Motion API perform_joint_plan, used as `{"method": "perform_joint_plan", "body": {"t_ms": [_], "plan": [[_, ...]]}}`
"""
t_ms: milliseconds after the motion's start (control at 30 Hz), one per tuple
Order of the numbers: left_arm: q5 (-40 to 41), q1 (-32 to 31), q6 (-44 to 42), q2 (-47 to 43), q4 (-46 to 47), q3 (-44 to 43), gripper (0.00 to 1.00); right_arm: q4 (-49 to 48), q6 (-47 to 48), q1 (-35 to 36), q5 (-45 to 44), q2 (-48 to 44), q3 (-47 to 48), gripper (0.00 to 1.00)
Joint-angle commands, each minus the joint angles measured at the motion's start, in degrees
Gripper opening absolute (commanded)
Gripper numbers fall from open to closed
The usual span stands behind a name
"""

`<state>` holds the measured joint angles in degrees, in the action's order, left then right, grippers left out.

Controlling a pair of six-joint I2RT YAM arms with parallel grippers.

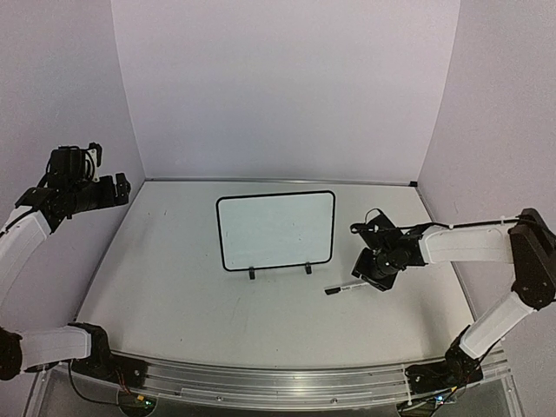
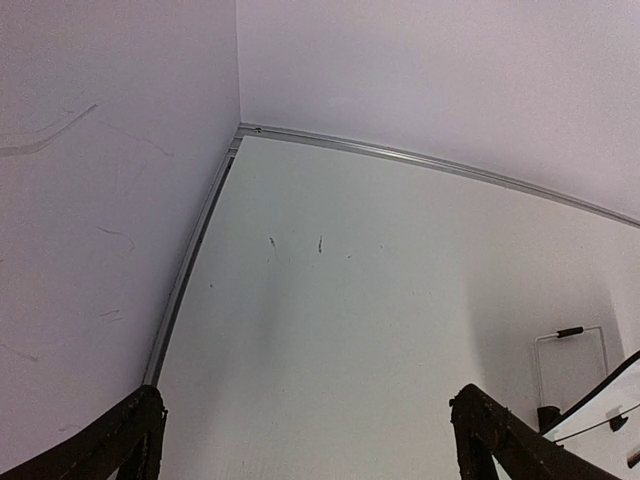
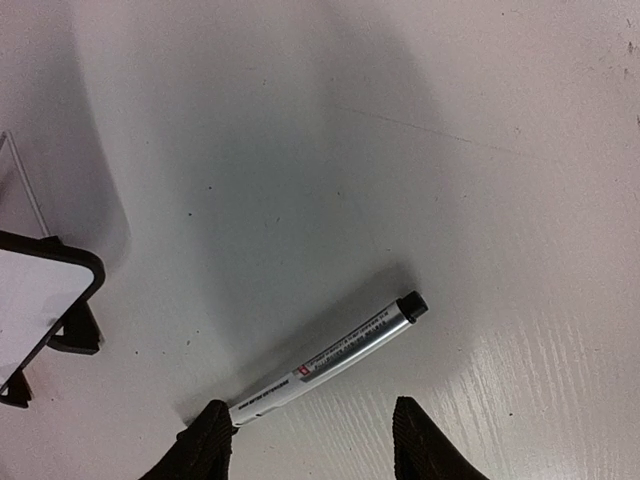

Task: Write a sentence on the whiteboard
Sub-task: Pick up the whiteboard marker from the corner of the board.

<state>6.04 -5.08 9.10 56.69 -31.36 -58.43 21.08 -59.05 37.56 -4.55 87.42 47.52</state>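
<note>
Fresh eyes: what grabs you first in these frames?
The whiteboard standing in the middle of the table, with no writing legible from above. Just right of it a marker lies flat on the table, the open right gripper poised above it. The left gripper hangs open, high by the left wall.
</note>
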Motion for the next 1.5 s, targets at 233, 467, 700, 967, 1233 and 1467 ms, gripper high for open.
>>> {"method": "perform_joint_plan", "body": {"t_ms": [233,467,700,967,1233,1467], "plan": [[-0.74,0.21,0.76,-0.43,1.77,-0.12,1.0,0.8,-0.36,-0.71,-1.36,7.58,5.01,0.48],[-0.69,0.17,0.74,-0.35,1.74,-0.16,1.0,0.8,-0.69,-0.74,-1.99,10.09,5.84,0.47],[-0.73,0.19,0.74,-0.26,1.71,-0.19,1.0,0.89,-0.14,-0.74,-3.92,12.24,6.77,0.43],[-0.34,0.17,0.58,-0.25,1.63,-0.23,1.0,1.21,2.19,-0.78,-5.63,14.96,8.86,0.3],[-0.36,0.18,0.43,-0.24,1.67,-0.22,1.0,1.65,2.43,-0.8,-6.01,16.01,9.13,0.1],[-5.47,0.22,-1.27,-1.35,3.67,0.67,1.0,1.68,1.96,-0.75,-6.44,12.96,9.0,0.0]]}}
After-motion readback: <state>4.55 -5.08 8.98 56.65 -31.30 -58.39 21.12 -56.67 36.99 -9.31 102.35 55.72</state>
